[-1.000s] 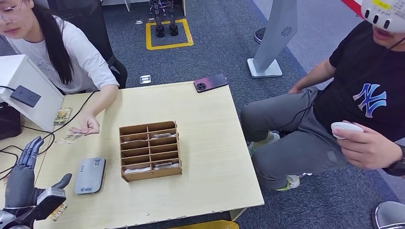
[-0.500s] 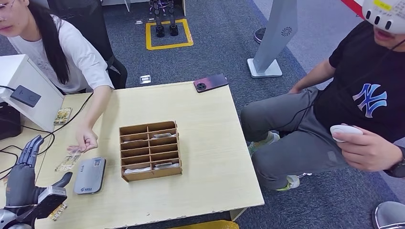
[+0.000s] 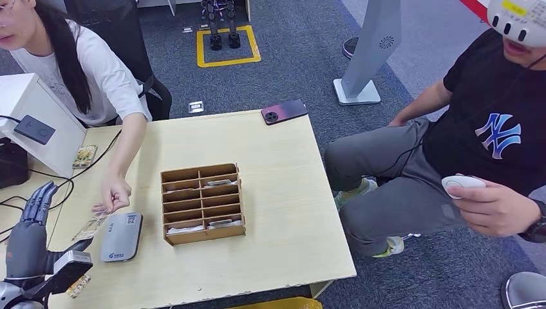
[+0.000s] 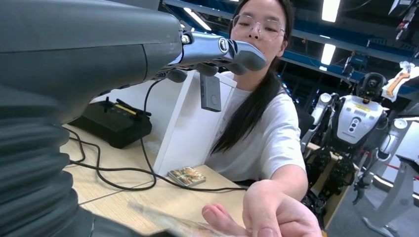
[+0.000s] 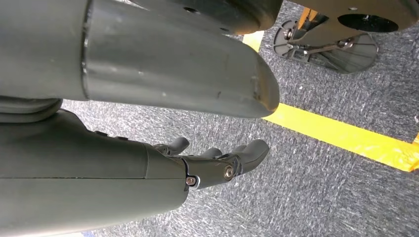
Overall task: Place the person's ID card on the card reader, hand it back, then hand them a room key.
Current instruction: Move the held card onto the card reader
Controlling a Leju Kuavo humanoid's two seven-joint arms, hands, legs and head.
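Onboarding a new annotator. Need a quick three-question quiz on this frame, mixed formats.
1. True or false: the left hand already holds the ID card.
2. Multiple choice: the grey card reader lies on the table
A. beside the wooden compartment box, on the robot's left of it
B. inside the box
C. next to the phone
3. Fill in: the card is pinched by the ____ of the person in the white shirt.

Key
1. False: its fingers are spread and empty, with the card just ahead of them.
2. A
3. hand
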